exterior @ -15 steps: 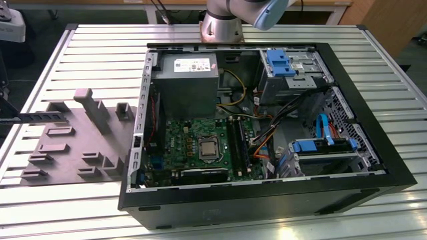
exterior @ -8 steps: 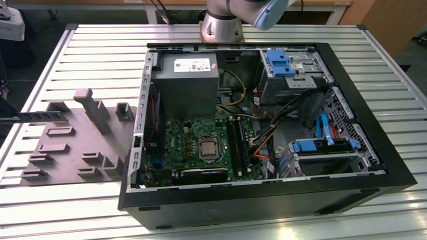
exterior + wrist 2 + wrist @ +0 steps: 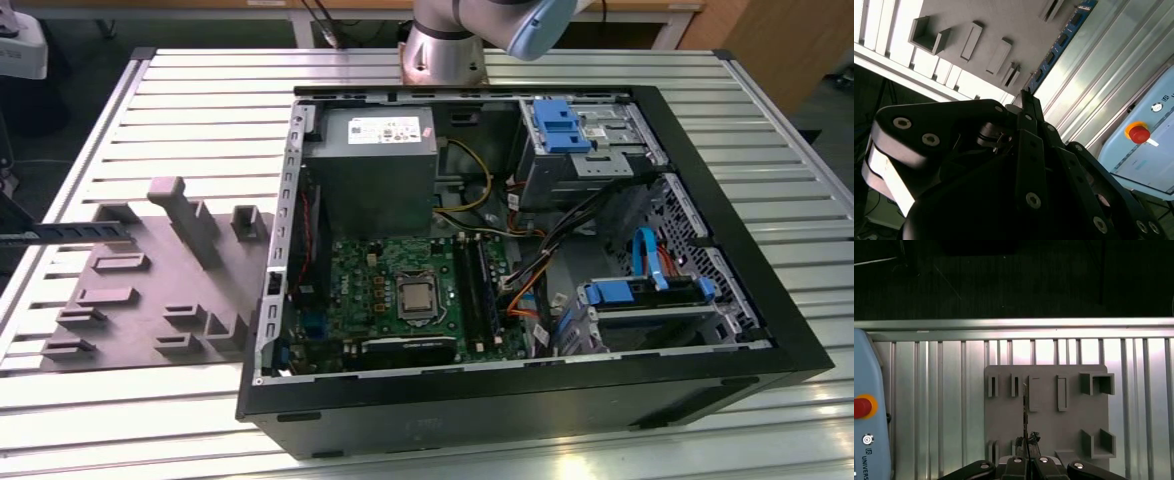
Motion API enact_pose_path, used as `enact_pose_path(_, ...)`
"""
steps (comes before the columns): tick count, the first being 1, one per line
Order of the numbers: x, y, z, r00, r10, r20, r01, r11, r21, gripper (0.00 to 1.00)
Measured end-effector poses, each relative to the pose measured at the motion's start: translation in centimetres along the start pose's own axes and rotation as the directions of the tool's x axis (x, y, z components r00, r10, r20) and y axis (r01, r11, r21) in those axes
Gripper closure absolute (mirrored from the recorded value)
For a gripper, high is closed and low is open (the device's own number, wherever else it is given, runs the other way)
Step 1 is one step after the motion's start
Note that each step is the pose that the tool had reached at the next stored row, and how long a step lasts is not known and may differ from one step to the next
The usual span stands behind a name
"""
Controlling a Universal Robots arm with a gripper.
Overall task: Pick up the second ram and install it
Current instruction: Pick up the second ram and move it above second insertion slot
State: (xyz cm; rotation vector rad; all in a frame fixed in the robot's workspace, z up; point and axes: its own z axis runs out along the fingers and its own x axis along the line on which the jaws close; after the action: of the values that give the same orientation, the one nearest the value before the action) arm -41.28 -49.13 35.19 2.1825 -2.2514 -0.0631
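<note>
My fingers (image 3: 1015, 467) are clenched on the second ram (image 3: 1025, 412), edge-on over the grey tray (image 3: 1054, 425) in the first wrist view. At the exterior view's far left it juts over the tray's upper left corner, well apart from the computer case (image 3: 534, 405).

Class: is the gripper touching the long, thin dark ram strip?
Touching. In the first wrist view the black gripper pinches one end of the long, thin dark ram strip.

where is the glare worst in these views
first wrist view: glare whitens the ribbed metal table beside the grey plastic tray; second wrist view: its slats blow out, the black pincer shut on the thin dark ram strip is murky; exterior view: glare whitens the table's slats at the left and along the front edge
</note>
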Motion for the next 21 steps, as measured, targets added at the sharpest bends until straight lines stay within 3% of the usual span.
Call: enact_pose_path(21,-0.05,0.02,-0.47,1.0,0.0,0.0,0.0,1.0,0.0,0.88)
